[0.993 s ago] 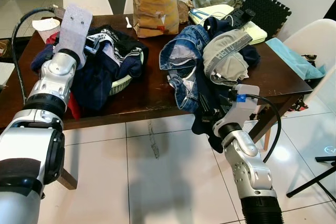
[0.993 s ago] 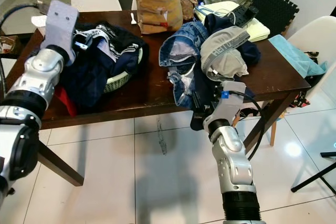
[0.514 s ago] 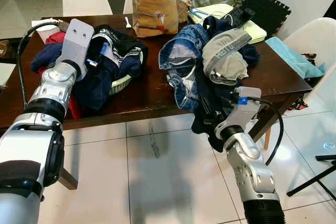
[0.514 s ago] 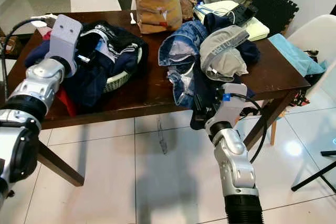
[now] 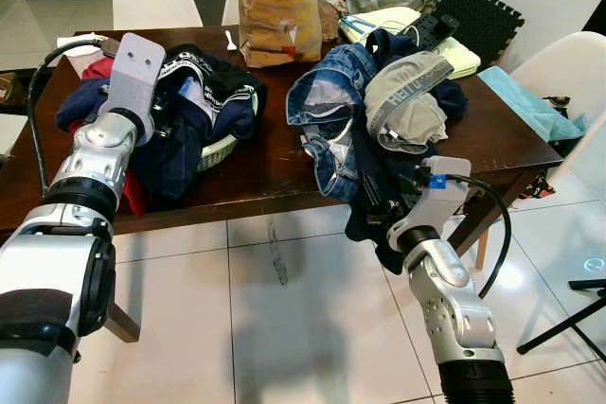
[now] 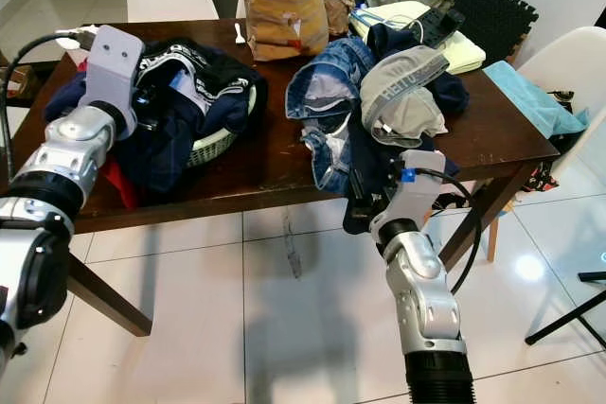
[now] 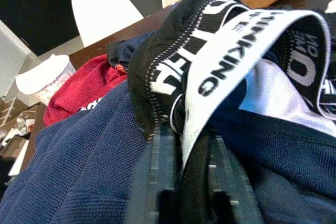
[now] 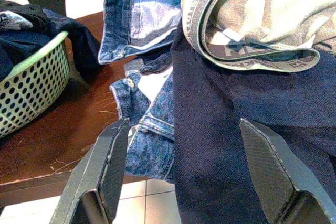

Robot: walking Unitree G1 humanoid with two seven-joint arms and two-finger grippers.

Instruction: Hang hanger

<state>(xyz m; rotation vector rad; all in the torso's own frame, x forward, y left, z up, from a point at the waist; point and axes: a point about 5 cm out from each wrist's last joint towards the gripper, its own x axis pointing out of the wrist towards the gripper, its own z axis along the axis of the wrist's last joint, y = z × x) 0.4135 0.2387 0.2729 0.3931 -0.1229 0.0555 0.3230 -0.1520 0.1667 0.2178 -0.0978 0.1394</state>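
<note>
Hanger couldn't be made out anywhere; likely buried in the clothes. Left gripper [image 7: 181,182] was pinched shut on a black-and-white waistband [image 7: 231,61] atop the laundry basket [image 5: 220,150] pile. Right gripper [image 8: 184,182] hung spread wide, empty, before the navy garment [image 8: 226,145] draped off the table [image 5: 275,172] edge beside jeans [image 5: 327,111].

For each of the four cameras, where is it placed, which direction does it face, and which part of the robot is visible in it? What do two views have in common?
Left eye and right eye views: on the head, looking down at the table; both silver arms show.
Left wrist view: along the left end effector, its fingers closed on a black-and-white waistband.
Right wrist view: along the open right end effector, facing dark navy cloth and jeans.
Shared: the right wrist and eye views both show the green basket.
</note>
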